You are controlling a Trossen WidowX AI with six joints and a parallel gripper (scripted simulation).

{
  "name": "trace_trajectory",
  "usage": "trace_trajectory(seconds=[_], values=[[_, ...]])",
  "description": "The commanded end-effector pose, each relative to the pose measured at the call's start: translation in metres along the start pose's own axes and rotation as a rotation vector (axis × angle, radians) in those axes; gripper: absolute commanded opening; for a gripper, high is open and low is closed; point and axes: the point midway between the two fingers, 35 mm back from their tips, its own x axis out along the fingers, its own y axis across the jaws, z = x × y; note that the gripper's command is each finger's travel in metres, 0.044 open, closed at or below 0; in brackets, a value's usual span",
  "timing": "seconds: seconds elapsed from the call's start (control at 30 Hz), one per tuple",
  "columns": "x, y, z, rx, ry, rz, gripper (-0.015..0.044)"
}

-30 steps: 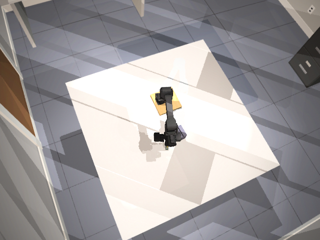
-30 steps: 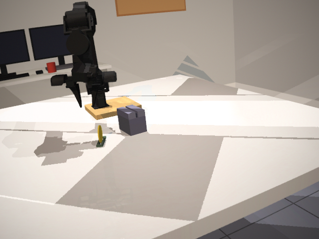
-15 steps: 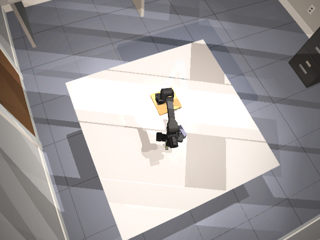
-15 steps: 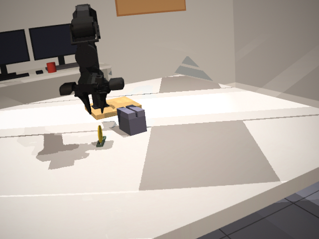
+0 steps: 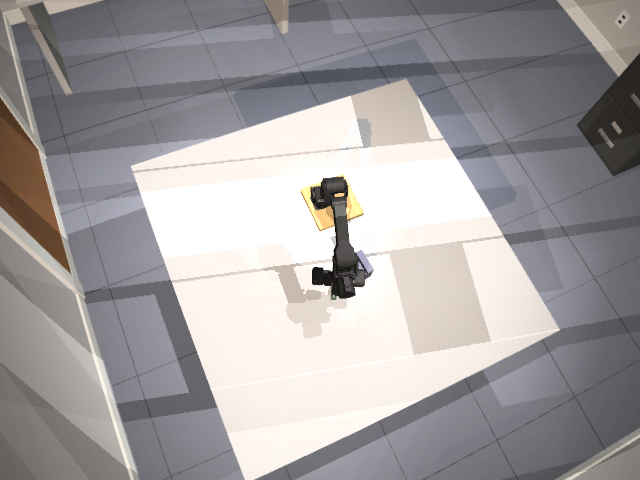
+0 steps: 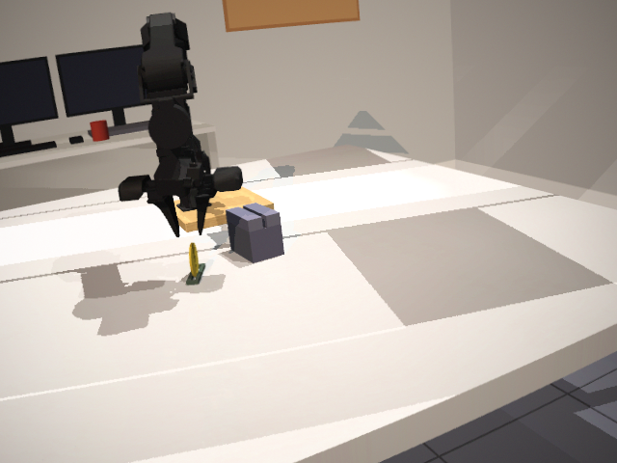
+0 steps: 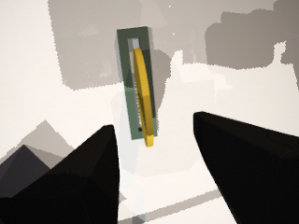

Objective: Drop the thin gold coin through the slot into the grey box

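Note:
The gold coin [image 6: 193,258] [image 7: 144,96] stands on its edge in the dark-green holder [image 6: 195,275] [image 7: 130,112] on the white table. My gripper [image 6: 187,232] [image 7: 155,129] [image 5: 338,295] hangs right above the coin, fingers pointing down and partly apart, with nothing between them. The fingertips are a little above the coin's top edge, one on each side of its line. The grey box [image 6: 254,232] [image 5: 366,260] stands just to the right of the holder, with the narrow slot [image 6: 257,209] in its lid. In the top view the arm hides the coin.
The arm's base sits on a wooden plate [image 6: 219,211] [image 5: 323,217] behind the box. A desk with monitors [image 6: 94,79] and a red cup [image 6: 98,129] stands beyond the table. A black cabinet [image 5: 615,129] stands on the floor far off.

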Motion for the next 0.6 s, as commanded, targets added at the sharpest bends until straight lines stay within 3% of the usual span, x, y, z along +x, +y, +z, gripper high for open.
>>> trace_trajectory(seconds=[0.0,0.57], values=[[0.008,0.001,0.0,0.004,0.004,0.004,0.0161],[0.036,0.001,0.001,0.004,0.004,0.004,0.0161]])
